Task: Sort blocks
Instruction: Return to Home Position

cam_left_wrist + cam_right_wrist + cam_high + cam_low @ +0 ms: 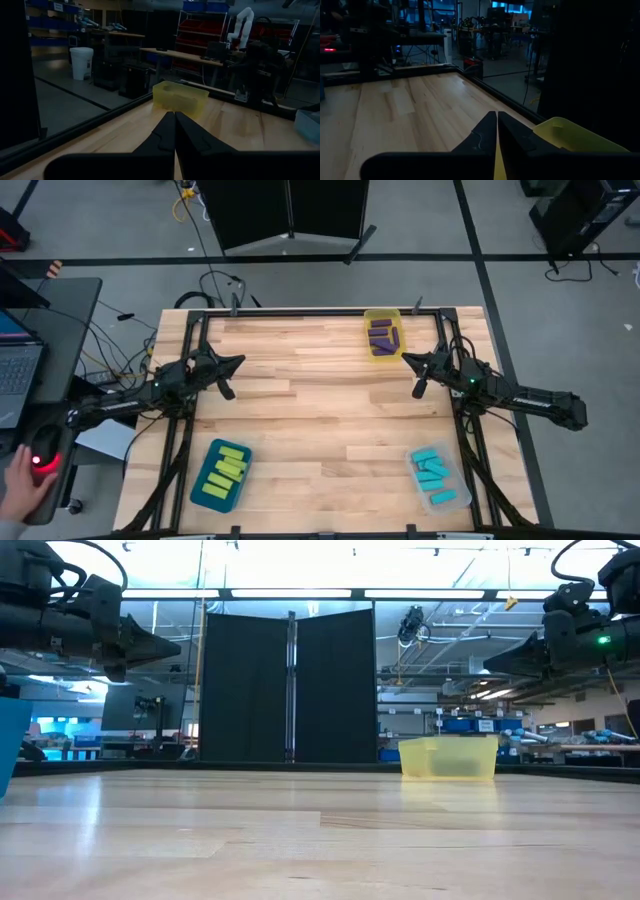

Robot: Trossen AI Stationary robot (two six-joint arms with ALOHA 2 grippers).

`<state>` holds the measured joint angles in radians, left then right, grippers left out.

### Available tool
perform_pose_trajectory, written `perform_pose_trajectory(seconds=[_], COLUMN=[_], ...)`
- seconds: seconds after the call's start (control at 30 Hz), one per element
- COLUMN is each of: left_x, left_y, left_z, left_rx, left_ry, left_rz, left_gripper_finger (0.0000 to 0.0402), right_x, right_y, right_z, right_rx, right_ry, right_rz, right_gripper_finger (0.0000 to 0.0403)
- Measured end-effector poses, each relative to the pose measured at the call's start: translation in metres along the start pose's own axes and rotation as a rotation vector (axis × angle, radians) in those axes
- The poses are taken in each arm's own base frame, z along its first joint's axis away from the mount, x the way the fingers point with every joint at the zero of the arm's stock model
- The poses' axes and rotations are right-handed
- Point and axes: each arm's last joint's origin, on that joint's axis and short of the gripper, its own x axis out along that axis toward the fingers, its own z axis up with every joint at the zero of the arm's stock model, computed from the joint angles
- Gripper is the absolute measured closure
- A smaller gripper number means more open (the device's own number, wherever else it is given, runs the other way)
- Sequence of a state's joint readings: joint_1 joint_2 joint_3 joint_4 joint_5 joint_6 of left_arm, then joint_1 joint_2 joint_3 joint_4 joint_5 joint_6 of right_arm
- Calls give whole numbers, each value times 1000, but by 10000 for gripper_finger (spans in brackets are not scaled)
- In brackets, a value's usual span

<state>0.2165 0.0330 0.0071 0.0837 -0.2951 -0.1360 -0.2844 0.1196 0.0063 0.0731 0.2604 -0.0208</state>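
Smooth, pale wooden planks form the counter (320,420). A translucent yellow bin (383,313), rectangular, holds the purple blocks (382,335), which are small flat bars. Just beside the yellow bin hovers the right gripper (407,360), its dark jaws pressed together on nothing. Well apart from the yellow bin, across the counter, the left gripper (238,362) hovers with jaws equally closed. Along the edge opposite the yellow bin, an opaque blue bin (210,500) carries the lime green blocks (226,468), and a clear bin (410,457) carries the cyan blocks (436,473).

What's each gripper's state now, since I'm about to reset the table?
Left gripper: fingers shut, empty, raised at the table's left.
Right gripper: fingers shut, empty, raised at right.
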Motion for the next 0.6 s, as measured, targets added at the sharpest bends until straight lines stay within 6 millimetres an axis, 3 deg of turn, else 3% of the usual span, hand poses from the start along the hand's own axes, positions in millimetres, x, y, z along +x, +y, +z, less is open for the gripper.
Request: perform_pose_trajectory(seconds=[0.6], left_x=[0], left_y=[0], left_z=[0], left_rx=[0], left_ry=[0], left_rz=[0], left_gripper_finger=[392], right_x=[0], right_y=[0], right_z=[0], right_rx=[0], right_ry=[0], right_rz=[0], right_gripper_finger=[377])
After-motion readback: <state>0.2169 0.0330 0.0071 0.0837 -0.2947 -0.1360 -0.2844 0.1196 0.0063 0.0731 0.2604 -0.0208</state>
